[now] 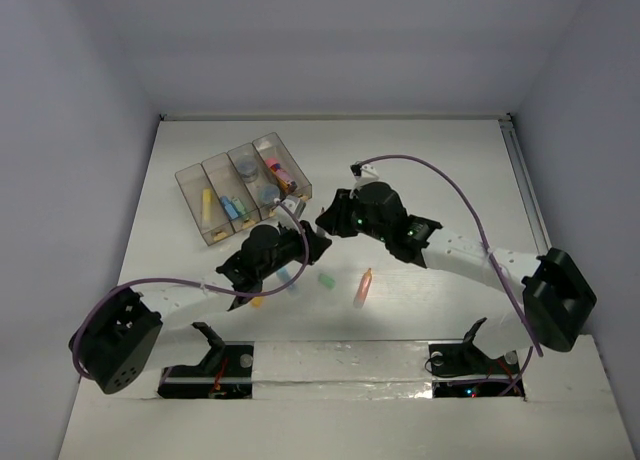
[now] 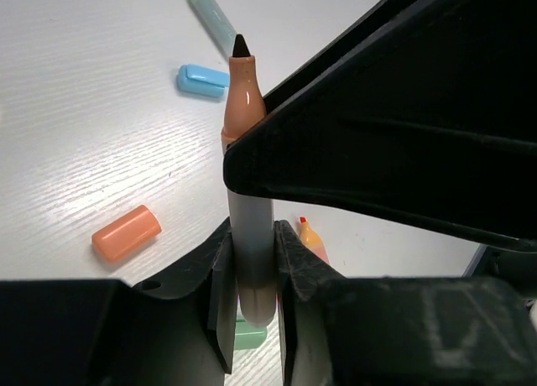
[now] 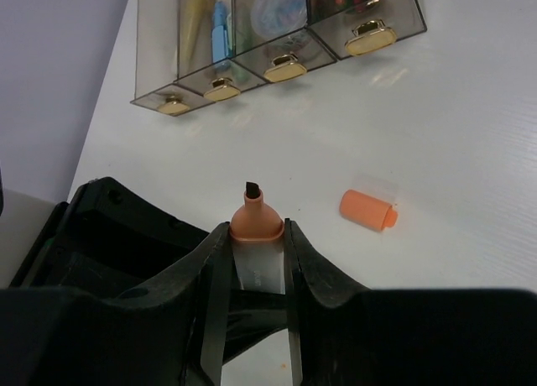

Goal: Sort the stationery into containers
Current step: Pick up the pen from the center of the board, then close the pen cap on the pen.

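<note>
Now both grippers clamp one uncapped orange highlighter (image 2: 245, 92) above the table's (image 1: 450, 180) middle, just off the near end of the four-compartment tray (image 1: 192, 202): left gripper (image 2: 252, 294) on its grey barrel, right gripper (image 3: 256, 243) at the collar. An orange cap (image 2: 126, 232) lies loose on the table.

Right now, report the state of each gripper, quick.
Left gripper: shut on the barrel of the uncapped orange marker.
Right gripper: shut on what looks like the same marker, just below its orange collar.
</note>
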{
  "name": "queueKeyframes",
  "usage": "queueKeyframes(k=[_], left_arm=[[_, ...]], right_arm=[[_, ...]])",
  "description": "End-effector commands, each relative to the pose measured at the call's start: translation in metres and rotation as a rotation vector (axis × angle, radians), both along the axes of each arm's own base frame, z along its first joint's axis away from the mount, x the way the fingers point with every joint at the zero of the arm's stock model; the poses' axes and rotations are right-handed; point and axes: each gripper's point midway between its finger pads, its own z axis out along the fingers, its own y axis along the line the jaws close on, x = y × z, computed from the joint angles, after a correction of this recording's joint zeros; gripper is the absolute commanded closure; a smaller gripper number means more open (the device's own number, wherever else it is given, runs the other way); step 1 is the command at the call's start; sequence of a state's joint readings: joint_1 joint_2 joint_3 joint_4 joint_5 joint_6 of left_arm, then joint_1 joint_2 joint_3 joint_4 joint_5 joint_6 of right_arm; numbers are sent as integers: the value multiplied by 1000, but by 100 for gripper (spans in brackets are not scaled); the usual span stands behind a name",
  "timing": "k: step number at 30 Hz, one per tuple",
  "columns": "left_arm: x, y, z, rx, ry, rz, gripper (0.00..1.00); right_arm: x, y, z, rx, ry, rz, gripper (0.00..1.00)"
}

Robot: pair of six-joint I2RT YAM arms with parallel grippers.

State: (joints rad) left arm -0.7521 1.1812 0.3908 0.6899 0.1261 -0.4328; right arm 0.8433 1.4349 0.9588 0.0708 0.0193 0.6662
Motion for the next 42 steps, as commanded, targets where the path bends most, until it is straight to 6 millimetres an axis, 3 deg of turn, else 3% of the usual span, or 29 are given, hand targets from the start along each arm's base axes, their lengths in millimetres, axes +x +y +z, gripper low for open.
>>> queueKeyframes(k=[1, 3, 5, 8, 10, 11, 13, 15, 17, 20, 21, 23, 24, 26, 27, 28, 29, 31, 33, 39, 42], left_arm=[[3, -12, 32, -56, -83, -29, 100], [3, -10, 34, -53, -93, -29, 100], [3, -8, 35, -49, -103, -24, 100], [4, -2, 33, -18, -110, -3, 100], [6, 3, 35, -5, -122, 23, 100], [7, 6, 37, 4, -133, 32, 100], [10, 13, 41, 4, -145, 57, 100], [10, 18, 47, -9, -159, 69, 100], [10, 23, 53, -23, -175, 79, 100], [9, 38, 67, -57, -207, 122, 100], [6, 41, 74, -80, -225, 129, 100], [2, 53, 87, -127, -261, 163, 100], [2, 59, 92, -147, -275, 195, 100], [-3, 67, 101, -187, -296, 213, 100], [-2, 71, 102, -194, -299, 227, 100], [-2, 74, 104, -201, -303, 243, 100], [-4, 77, 107, -217, -307, 253, 100], [-4, 83, 108, -221, -306, 278, 100], [-7, 87, 113, -235, -319, 286, 100], [-7, 88, 112, -231, -318, 287, 100], [-8, 89, 112, -232, -321, 292, 100]], right_arm=[[2, 9, 21, 54, -44, -2, 89], [3, 5, 21, 40, -48, -12, 85], [4, 1, 25, 28, -60, -27, 75], [4, -17, 36, -25, -114, -57, 34], [9, -32, 46, -58, -173, -72, 26], [8, -40, 60, -46, -212, -68, 25], [9, -51, 66, -73, -267, -25, 26], [5, -56, 60, -97, -303, 42, 33], [-9, -46, 50, -119, -334, 209, 41], [-14, -35, 25, -181, -334, 341, 68], [-13, -33, 20, -194, -338, 359, 83], [-11, -26, 5, -229, -343, 418, 85], [-8, -20, 11, -225, -360, 439, 85], [-13, -8, -5, -240, -327, 546, 79], [-14, -6, -11, -251, -295, 569, 66], [-9, 1, -3, -259, -338, 604, 57], [-4, 5, -21, -283, -306, 624, 44], [4, 12, -25, -312, -300, 647, 36], [7, 14, -51, -353, -227, 677, 27], [19, 21, -84, -424, -161, 720, 22], [13, 25, -95, -458, -135, 763, 21]])
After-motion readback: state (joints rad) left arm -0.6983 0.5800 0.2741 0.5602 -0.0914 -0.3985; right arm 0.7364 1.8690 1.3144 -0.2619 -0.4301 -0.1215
